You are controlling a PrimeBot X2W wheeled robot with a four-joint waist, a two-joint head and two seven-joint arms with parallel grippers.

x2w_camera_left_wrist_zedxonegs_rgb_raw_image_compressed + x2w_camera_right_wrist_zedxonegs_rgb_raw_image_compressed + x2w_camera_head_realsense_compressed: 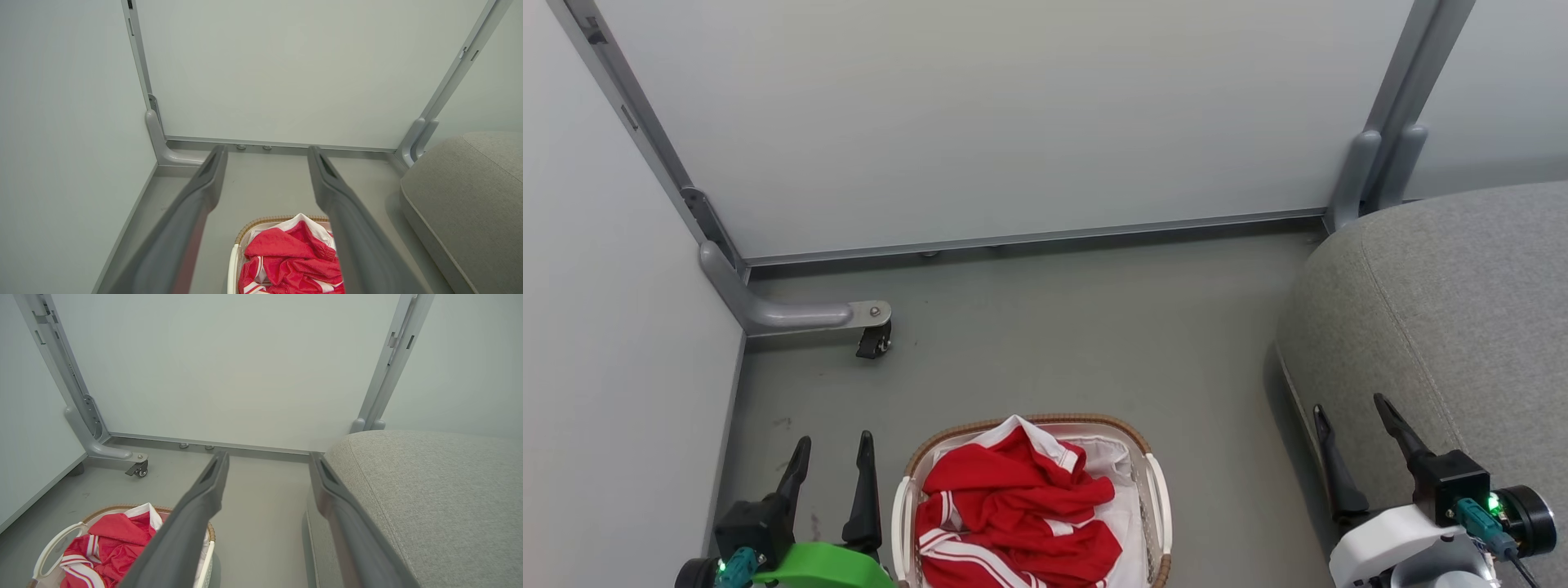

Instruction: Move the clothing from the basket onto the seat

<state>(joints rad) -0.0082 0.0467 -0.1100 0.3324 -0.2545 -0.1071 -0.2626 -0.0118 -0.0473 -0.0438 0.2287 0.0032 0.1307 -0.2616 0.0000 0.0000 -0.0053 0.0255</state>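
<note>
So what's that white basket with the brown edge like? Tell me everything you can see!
The oval white plastic laundry basket has a brown woven rim, a looped white handle on each side and a white cloth liner inside. It stands upright on the grey floor, its near end cut off by the head view's bottom edge. Crumpled red clothing with white stripes is heaped in it. The open left gripper hovers beside it without touching, and the grey fabric seat stands apart.

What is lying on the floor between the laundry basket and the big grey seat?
Nothing. In the head view the stretch of floor between the basket and the seat is bare; the right wrist view agrees.
</note>
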